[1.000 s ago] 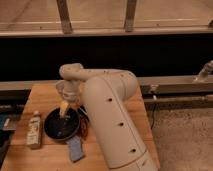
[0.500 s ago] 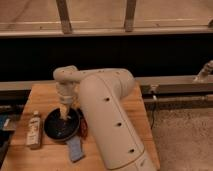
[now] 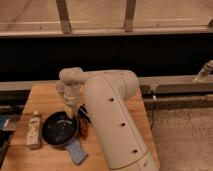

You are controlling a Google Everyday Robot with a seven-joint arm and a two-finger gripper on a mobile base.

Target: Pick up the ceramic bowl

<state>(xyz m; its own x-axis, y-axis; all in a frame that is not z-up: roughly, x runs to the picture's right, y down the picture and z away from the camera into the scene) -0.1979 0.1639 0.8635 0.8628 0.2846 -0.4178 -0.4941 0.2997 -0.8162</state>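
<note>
The ceramic bowl [image 3: 59,129] is wide, black and glossy, with pale specks inside. It sits on the wooden table [image 3: 44,95] at the front left. My gripper [image 3: 69,111] hangs from the white arm [image 3: 112,115] and points down over the bowl's far right rim. The bowl rests on the table. The arm's bulk hides the table's right half.
A pale bottle [image 3: 34,130] lies just left of the bowl. A blue sponge [image 3: 76,152] lies in front of it, near the table's front edge. A dark reddish object [image 3: 83,126] sits right of the bowl, against the arm. A dark wall and railing stand behind the table.
The gripper has come down a little toward the bowl's far rim. The bowl and sponge have shifted toward the front; the bottle has stayed where it was.
</note>
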